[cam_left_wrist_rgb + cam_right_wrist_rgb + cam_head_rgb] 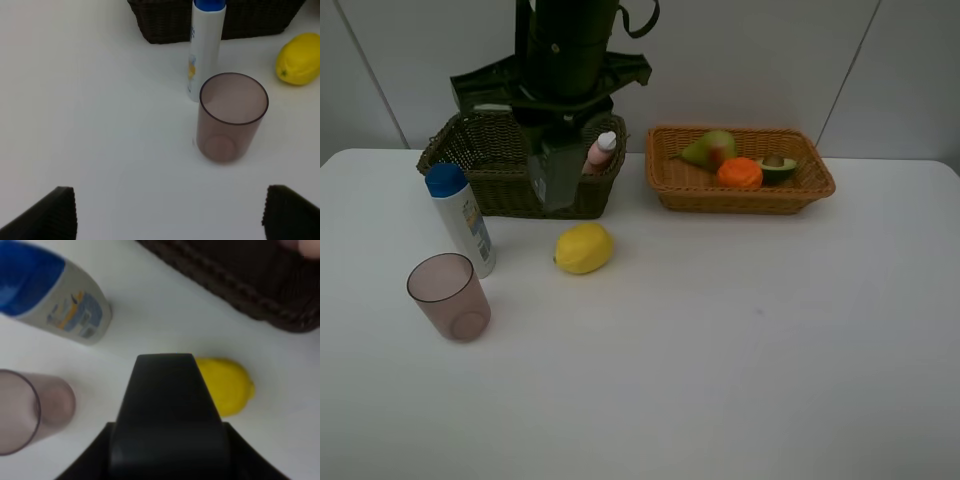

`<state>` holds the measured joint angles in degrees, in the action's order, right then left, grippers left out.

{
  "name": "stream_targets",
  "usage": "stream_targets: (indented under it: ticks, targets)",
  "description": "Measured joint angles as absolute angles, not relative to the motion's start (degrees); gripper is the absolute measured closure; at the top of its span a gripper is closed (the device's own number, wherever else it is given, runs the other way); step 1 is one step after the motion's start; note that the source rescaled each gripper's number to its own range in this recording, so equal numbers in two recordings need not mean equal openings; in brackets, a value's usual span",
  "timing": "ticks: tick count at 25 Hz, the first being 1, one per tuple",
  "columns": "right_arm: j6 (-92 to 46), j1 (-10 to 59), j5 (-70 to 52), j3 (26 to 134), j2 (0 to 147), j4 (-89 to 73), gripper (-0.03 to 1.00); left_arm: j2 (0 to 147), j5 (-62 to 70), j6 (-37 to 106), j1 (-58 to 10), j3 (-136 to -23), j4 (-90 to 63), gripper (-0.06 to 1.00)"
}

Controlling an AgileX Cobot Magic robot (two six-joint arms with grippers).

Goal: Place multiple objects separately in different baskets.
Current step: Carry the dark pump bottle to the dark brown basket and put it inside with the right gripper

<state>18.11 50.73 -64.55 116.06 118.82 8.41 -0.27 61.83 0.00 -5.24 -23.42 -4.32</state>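
Pear [710,148], orange [740,172] and avocado [778,167] are in the tan basket [745,203], the pink bottle [602,152] in the dark basket [498,192]. The lemon [584,248], white bottle [461,220] and cup [448,296] wait on the table [770,350]. The left gripper [170,215] gapes before the cup; the right gripper [167,390] is pinched shut on a dark object.

The table [740,350] is plain white. At eleven o'clock the dark basket [485,165] is brown-green weave; at one o'clock the tan basket [740,198] is orange-tan weave. The lemon [584,248] is yellow and the cup [448,296] translucent dusky pink. The tall bottle [465,222] is white, blue-capped, with a blue-and-yellow label. The small bottle [601,153] is pink, the pear [710,149] green-red, and the avocado half [778,168] green around brown.
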Motion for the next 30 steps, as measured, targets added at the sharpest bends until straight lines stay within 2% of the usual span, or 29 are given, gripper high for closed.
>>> stream_targets:
  ticks: [16,30]
  targets:
    - [10.66,45.25,-41.0,116.51,122.15,7.9,0.88,-0.27,61.83,0.0,-5.24,-23.42,-4.32,-0.06]
    - [6.37,39.72,-29.48,116.74,130.33,6.47,0.88,-0.27,61.83,0.0,-5.24,-23.42,-4.32,-0.06]
